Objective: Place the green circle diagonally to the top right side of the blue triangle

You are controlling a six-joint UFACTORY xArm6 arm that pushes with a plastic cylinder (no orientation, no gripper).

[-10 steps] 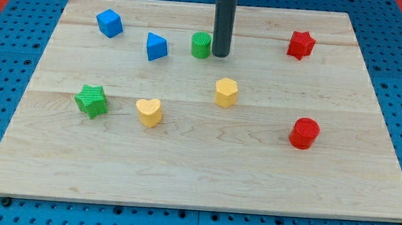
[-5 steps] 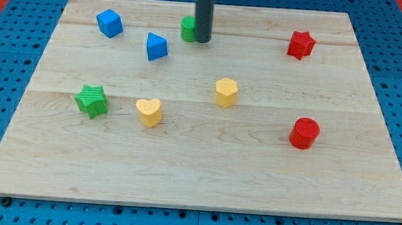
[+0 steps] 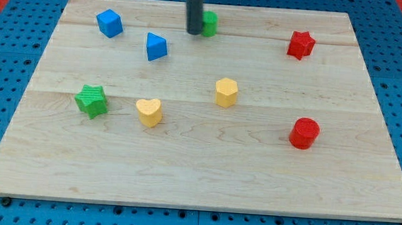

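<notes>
The green circle sits near the board's top edge, up and to the right of the blue triangle. My tip is just to the left of the green circle, touching or nearly touching it, and the rod hides the circle's left edge. The blue triangle lies to the lower left of my tip, a short gap away.
A blue cube is at the upper left. A red star is at the upper right. A yellow hexagon, a yellow heart, a green star and a red cylinder lie lower on the wooden board.
The rod moved up and left, pushing the green circle toward the top edge, then crossed to the circle's left side. The circle now sits higher and slightly right of where it was.
</notes>
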